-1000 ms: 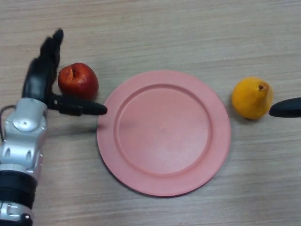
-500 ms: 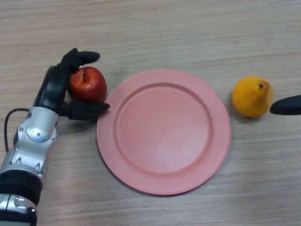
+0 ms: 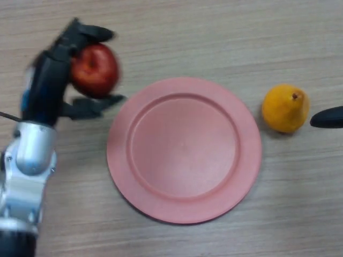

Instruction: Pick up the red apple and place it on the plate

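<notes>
The red apple (image 3: 95, 69) is in my left hand (image 3: 49, 88), lifted above the table at the upper left. The fingers curl round its far side and the thumb presses its near side. The pink plate (image 3: 184, 149) lies flat in the middle of the table, its left rim just right of the thumb. Only a black tip of my right hand (image 3: 327, 117) shows at the right edge, beside the orange pear.
An orange-yellow pear (image 3: 285, 107) lies on the wooden table (image 3: 214, 32) to the right of the plate, close to its rim.
My left hand closed its fingers round the apple, then lifted it off the table. The plate, the pear and the right hand stay in place.
</notes>
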Available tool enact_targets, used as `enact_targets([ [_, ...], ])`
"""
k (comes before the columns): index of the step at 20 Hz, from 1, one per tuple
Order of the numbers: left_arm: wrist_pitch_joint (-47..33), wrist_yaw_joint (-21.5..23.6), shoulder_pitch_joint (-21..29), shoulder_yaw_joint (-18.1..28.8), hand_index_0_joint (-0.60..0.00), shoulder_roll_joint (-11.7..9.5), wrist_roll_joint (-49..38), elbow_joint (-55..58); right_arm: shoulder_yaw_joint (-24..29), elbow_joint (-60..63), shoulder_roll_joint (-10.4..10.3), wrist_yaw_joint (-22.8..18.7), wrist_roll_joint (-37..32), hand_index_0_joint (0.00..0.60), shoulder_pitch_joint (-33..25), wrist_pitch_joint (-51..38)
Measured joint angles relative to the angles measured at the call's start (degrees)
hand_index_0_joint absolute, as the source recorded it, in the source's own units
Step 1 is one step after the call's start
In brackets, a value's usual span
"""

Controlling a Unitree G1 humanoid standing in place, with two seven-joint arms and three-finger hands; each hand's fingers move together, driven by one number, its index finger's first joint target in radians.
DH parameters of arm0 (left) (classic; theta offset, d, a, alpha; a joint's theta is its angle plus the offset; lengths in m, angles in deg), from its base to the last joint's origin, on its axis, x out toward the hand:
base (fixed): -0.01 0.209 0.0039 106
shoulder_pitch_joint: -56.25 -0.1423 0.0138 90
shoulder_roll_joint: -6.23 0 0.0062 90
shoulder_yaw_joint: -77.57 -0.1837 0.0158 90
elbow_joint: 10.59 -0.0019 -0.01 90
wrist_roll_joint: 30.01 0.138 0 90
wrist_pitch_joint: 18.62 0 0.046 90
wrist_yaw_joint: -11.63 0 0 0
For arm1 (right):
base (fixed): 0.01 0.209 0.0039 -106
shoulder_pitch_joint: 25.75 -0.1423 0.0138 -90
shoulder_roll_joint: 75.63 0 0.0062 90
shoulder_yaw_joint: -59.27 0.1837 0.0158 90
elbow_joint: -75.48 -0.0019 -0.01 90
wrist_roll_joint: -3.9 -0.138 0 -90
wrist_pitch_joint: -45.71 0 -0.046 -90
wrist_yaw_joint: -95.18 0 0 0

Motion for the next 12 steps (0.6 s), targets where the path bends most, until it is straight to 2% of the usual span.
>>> enact_targets([
  [1,5.5,-3.7,-3.2,-1.7,-0.600,2.3,-5.6,6.6,0.2,0.2,0.1,-0.1,0.0,0.000,-0.2,0.0],
  [4,9.8,-4.2,-8.8,-6.2,-0.600,4.4,-5.9,12.7,0.1,1.0,0.2,-1.2,-1.4,0.000,-0.8,0.1],
  [5,9.8,-4.4,-10.6,-7.2,-0.600,4.6,-2.7,12.6,0.0,1.0,0.2,-1.5,-1.4,0.000,-1.0,0.1],
  [7,8.6,-8.8,-12.0,-7.8,-0.600,4.3,2.9,10.4,0.1,1.6,0.2,-2.4,-1.5,0.000,-1.0,0.1],
  [10,3.1,-10.1,-11.9,-8.0,-0.600,4.2,7.5,7.3,0.4,1.9,0.3,-2.4,-3.3,0.000,-0.7,0.1],
  [11,-0.2,-10.1,-11.4,-8.0,-0.551,4.3,9.4,7.3,0.4,2.6,0.5,-2.4,-3.3,0.000,-0.6,0.1],
  [12,-1.1,-10.1,-11.1,-8.0,-0.451,4.4,9.4,7.3,0.5,3.2,0.7,-2.4,-3.3,0.000,-0.6,0.0],
])
